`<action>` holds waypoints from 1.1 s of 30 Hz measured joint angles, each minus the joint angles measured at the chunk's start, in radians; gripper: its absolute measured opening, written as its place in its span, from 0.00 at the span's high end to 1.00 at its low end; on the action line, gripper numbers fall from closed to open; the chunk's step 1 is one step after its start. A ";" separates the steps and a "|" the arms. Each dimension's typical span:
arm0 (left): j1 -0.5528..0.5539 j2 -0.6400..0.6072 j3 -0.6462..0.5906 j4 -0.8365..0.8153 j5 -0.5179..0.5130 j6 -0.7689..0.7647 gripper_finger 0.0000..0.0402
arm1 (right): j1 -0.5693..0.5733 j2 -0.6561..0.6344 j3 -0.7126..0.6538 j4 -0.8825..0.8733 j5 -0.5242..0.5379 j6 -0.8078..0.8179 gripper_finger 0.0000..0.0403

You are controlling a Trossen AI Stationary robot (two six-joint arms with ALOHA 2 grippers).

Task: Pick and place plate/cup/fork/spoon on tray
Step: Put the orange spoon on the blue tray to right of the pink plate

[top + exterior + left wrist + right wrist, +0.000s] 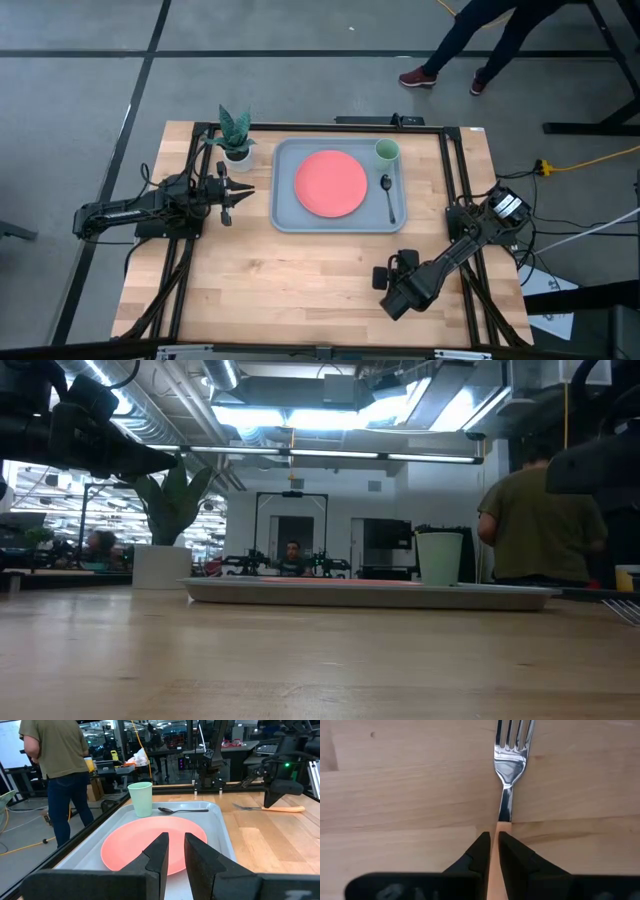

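Right tool just over fork handle, fork on table off tray. Thin, stiff, light, likely slippery; grip handle near neck. Left tool slightly apart, empty.

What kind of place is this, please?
Probably a robotics lab or workshop: bare concrete floor, exposed ceiling ducts with strip lights, and more robot arm rigs on benches behind the light wooden table.

Silver-tined, orange-handled fork: tine tips cut off by right wrist view's edge, handle mostly hidden behind right tool's dark fingers. From overhead, the arm hides it. Coral-red round plate barely visible in low view.
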 joint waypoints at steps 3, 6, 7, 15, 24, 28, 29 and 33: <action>0.000 0.000 0.000 0.000 0.000 0.000 0.86 | -0.006 0.000 0.000 -0.011 -0.011 0.000 0.89; 0.000 0.000 0.000 0.000 0.000 0.000 0.86 | -0.013 0.000 0.000 -0.030 -0.027 0.000 0.89; 0.000 0.000 0.000 0.000 0.000 0.000 0.86 | -0.013 0.001 0.000 -0.036 -0.027 0.000 0.89; 0.000 0.000 0.000 0.000 0.000 0.000 0.86 | -0.018 0.001 0.000 -0.044 -0.027 0.000 0.70; 0.000 0.000 0.000 0.000 0.000 0.000 0.86 | -0.018 0.007 0.000 -0.041 -0.034 0.002 0.69; 0.000 0.000 0.000 0.000 0.000 0.000 0.86 | -0.020 0.027 0.000 -0.034 -0.056 0.001 0.72; 0.000 0.000 0.000 0.000 0.000 0.000 0.86 | -0.021 0.034 0.000 -0.032 -0.061 0.001 0.72; 0.000 0.000 0.000 0.000 0.000 0.000 0.86 | -0.024 0.047 0.001 -0.026 -0.065 0.001 0.74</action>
